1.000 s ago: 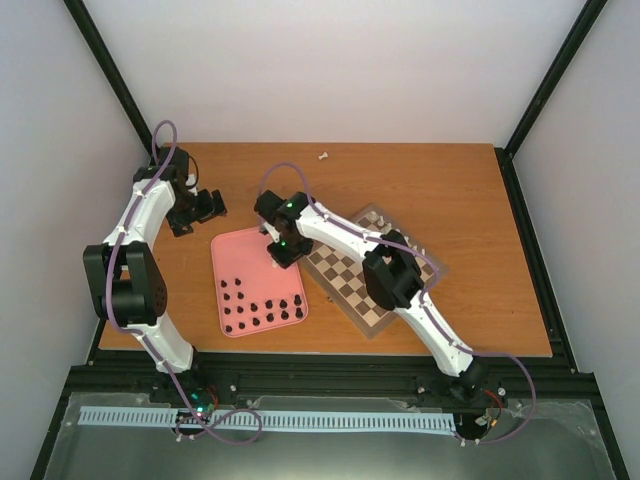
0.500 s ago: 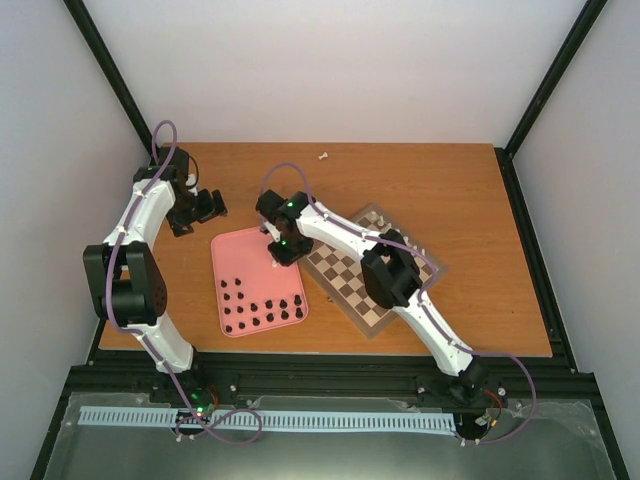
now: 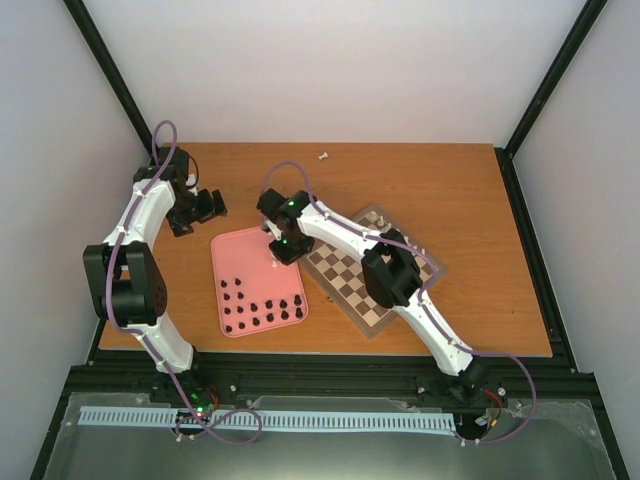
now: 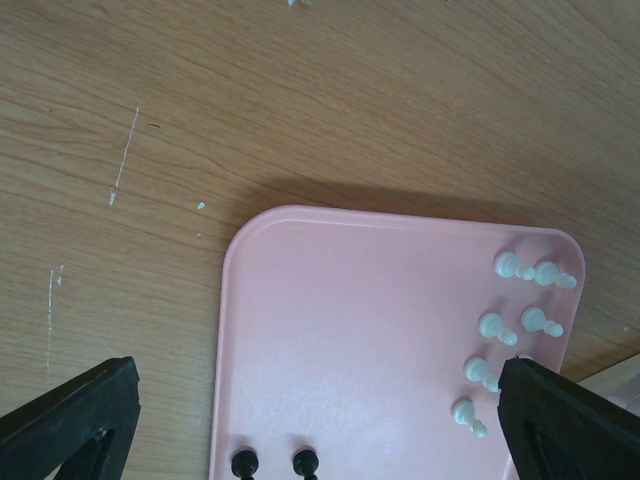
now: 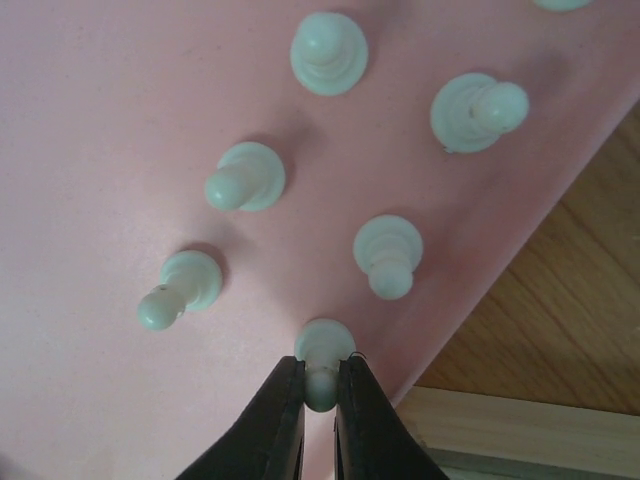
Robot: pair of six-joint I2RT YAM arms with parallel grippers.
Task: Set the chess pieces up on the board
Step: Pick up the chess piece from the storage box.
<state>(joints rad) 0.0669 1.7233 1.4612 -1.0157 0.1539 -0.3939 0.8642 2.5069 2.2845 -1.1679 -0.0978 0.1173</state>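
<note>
My right gripper [image 5: 321, 385] is shut on a cream-white pawn [image 5: 323, 352] that stands on the pink tray [image 5: 90, 150] near its edge. Several other white pieces [image 5: 387, 250] stand around it on the tray. In the top view the right gripper [image 3: 281, 250] hangs over the tray's right side, beside the board [image 3: 372, 275]. Black pieces [image 3: 262, 318] sit in rows at the tray's near side. The left gripper [image 3: 200, 208] hovers wide open left of the tray's far corner; its view shows the tray [image 4: 350, 330], white pawns [image 4: 488, 325] and two black pieces [image 4: 246, 462].
One white piece [image 3: 323, 155] lies alone on the wooden table [image 3: 440, 190] near the far edge. The board lies turned at an angle, partly under the right arm's forearm. Black frame rails border the table.
The right gripper has closed its fingers onto the white pawn while staying over the tray's right side. The left arm has not moved.
</note>
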